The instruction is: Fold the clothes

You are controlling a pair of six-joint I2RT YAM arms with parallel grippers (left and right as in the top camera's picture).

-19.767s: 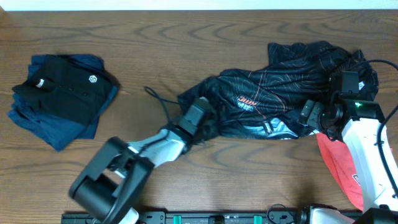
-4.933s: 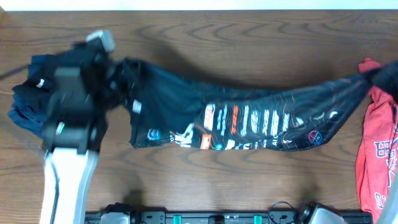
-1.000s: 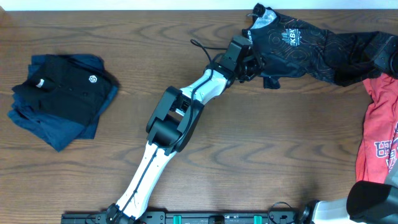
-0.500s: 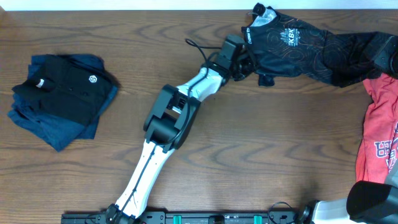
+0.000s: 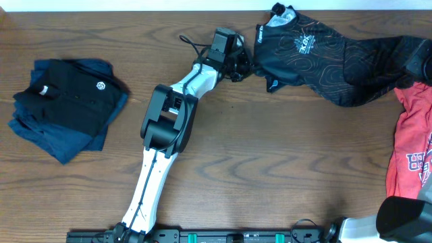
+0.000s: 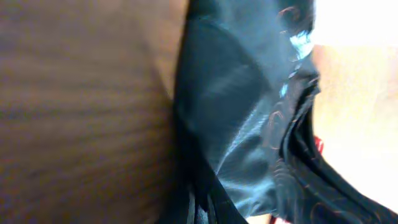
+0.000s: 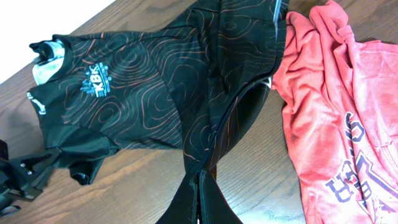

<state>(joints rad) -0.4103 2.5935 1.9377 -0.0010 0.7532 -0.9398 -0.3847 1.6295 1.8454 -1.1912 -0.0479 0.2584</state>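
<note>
Two grippers, both clamped on the same garment.

Left gripper [image 5: 241, 65]: at the far side of the table [image 5: 283, 169], its arm stretched long from the near edge. Jaws closed hard on the left-hand edge of the black jersey [image 5: 317, 57]. The left wrist view was blurred, with dark cloth filling the right half and running down to bottom centre, and bare wood on the left. The fingers themselves could not be made out there.

Right gripper [image 7: 200, 196]: pinched shut on a gathered ridge of the jersey [image 7: 143, 106], the cloth drawn up into it in a narrow fold.

The jersey stretched along the far edge from mid-table, its right end held up off the table by the right gripper. Thin orange contour lines and a pale logo faced up, and the collar, with its light lining, sat at the far-left corner. Its right end was above the red T-shirt [image 5: 410, 158], which sprawled down the right edge with white print showing.

The black polo [image 5: 71, 98], small white emblem up, sat folded on a blue garment [image 5: 74, 145] at the left side, well apart from the jersey.
</note>
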